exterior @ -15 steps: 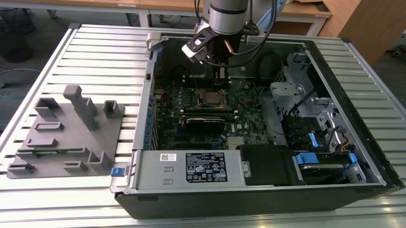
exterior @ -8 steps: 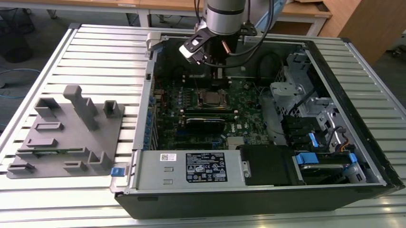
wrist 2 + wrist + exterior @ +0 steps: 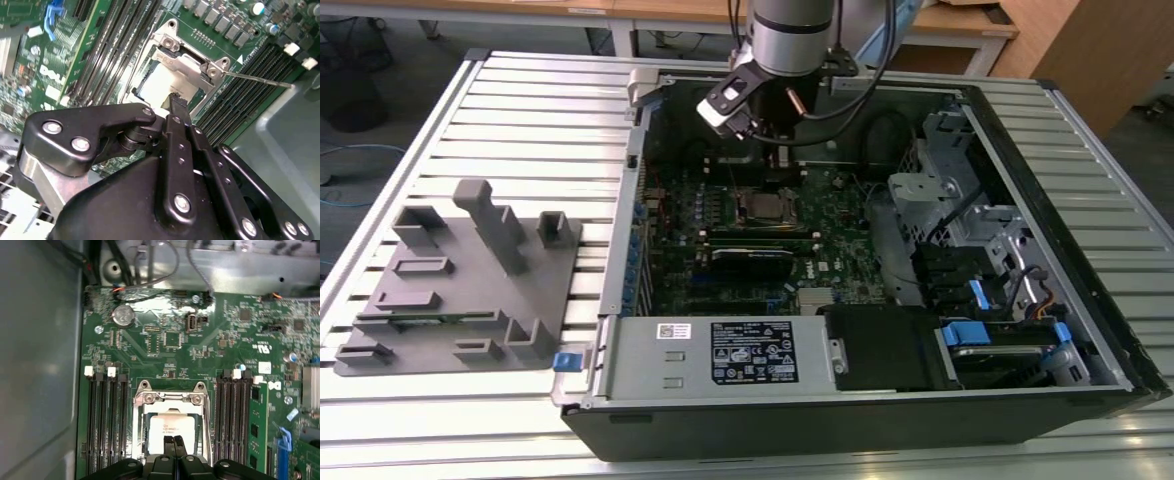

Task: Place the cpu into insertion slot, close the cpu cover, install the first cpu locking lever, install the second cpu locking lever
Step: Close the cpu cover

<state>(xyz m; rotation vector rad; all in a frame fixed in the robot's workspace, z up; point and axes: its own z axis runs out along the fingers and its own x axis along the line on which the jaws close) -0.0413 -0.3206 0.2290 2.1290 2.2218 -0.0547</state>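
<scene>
Now, low over the green motherboard inside the open computer case, with the gripper poised right above the insertion slot. Fingertips pressed flat together in both wrist views, nothing pinched between them. Hard to tell whether touching the chip below or just clear of it.

And seated in that slot, the cpu, pale silvery top facing up, square to the socket. Lying down around its edges, the cpu cover, silvery frame flat over the chip, metal top showing through the cut-out.

Jutting out from one corner of the socket in the second wrist view, a thin metal lever, angled away across the black memory slots. Flanking the socket on both sides in the first wrist view, more of those long slots, and beyond them a round coin battery.

Off to the exterior view's left of the case, a grey fixture block resting on the slatted table, well apart from the arm.
</scene>
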